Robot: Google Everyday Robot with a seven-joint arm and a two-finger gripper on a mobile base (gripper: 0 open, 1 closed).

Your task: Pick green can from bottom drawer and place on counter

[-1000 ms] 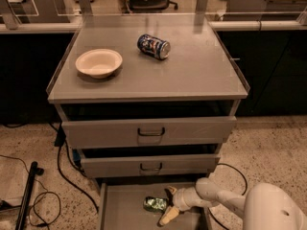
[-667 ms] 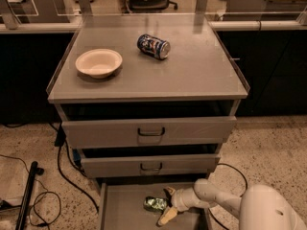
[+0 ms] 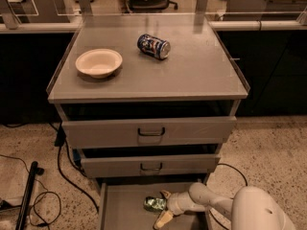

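The bottom drawer [image 3: 123, 213] stands pulled out at the foot of the cabinet. Its low left wall bounds a stretch of bare grey floor that runs rightward as far as the green can [image 3: 153, 203]. The front of the middle drawer [image 3: 151, 166] hangs above the drawer's back part, and the top drawer [image 3: 148, 131] sits slightly out above that, so the drawer is uncovered only on its near side. Higher up, the table [image 3: 196, 73] has raised edges on its left and right sides, and its front and right areas are wide and bare.

On the speckled floor at far left lie a black pole [image 3: 26, 195] and dark cables [image 3: 61, 152]. On the table a cream bowl [image 3: 98, 62] sits toward the left. A blue-and-white can [image 3: 153, 46] lies on its side near the middle of the back, well apart from the bowl.

The green can lies on its side on the drawer floor, near the middle. It is shiny and crumpled, with paler glints on its dented skin. The end effector [image 3: 161, 209] reaches in from the right with its two tan fingers spread. One is behind the can's right end and the other is in front of it. Whether either touches the can cannot be told. The white arm [image 3: 211, 202] runs right from there, across the drawer's right side, to the rounded white body [image 3: 261, 212] at the lower right.
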